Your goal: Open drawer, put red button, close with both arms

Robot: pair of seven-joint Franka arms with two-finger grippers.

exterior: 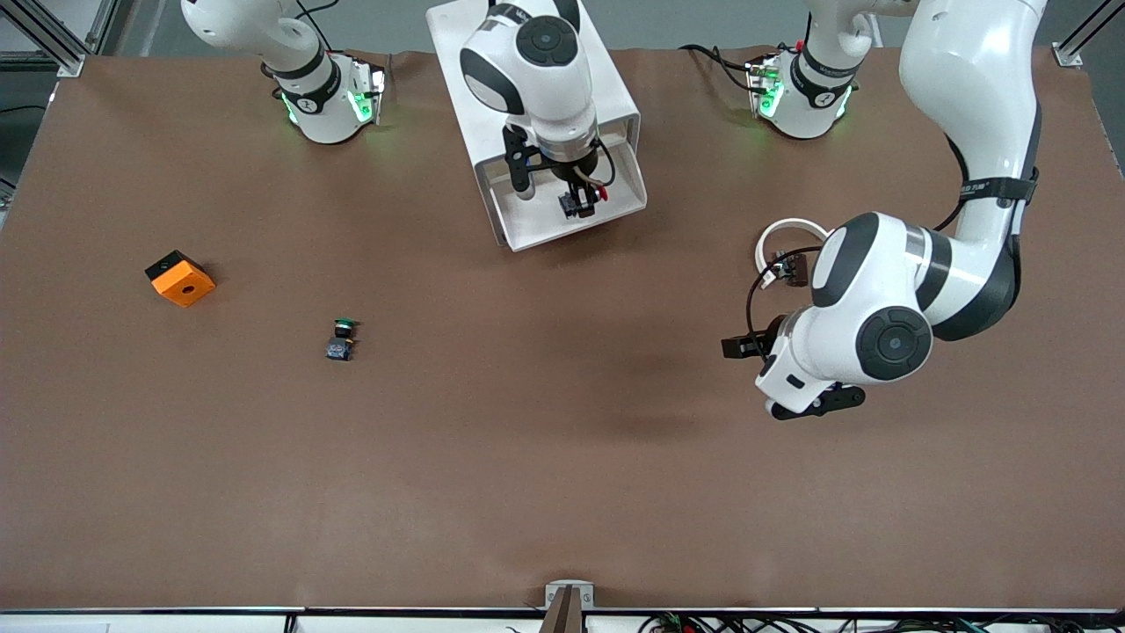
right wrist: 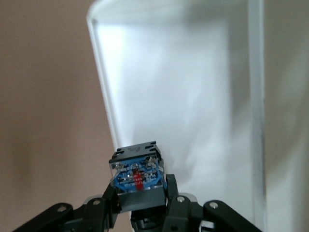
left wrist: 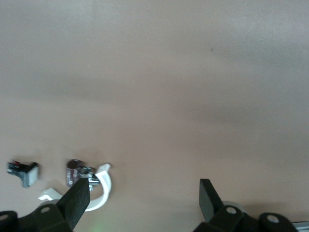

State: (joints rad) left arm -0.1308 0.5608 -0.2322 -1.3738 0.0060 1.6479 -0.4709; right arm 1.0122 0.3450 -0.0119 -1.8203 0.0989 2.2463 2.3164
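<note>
The drawer (exterior: 527, 230) stands pulled out of the white cabinet (exterior: 457, 61), a shallow white tray with its floor bare. Over it hangs my right gripper (exterior: 577, 205), shut on the red button (exterior: 582, 207). In the right wrist view the red button (right wrist: 137, 175) shows its blue and black body between the fingers (right wrist: 176, 195), above the drawer's rim (right wrist: 103, 99). My left gripper (exterior: 766, 374) moves over the table near the left arm's end. It is open and holds nothing, as the left wrist view shows (left wrist: 143, 194).
A green-capped button (exterior: 343, 338) and an orange block (exterior: 180, 279) lie toward the right arm's end. A white ring clamp (exterior: 789, 230) and a small dark part (exterior: 791, 268) lie beside the left arm; the left wrist view shows the clamp (left wrist: 100, 192) too.
</note>
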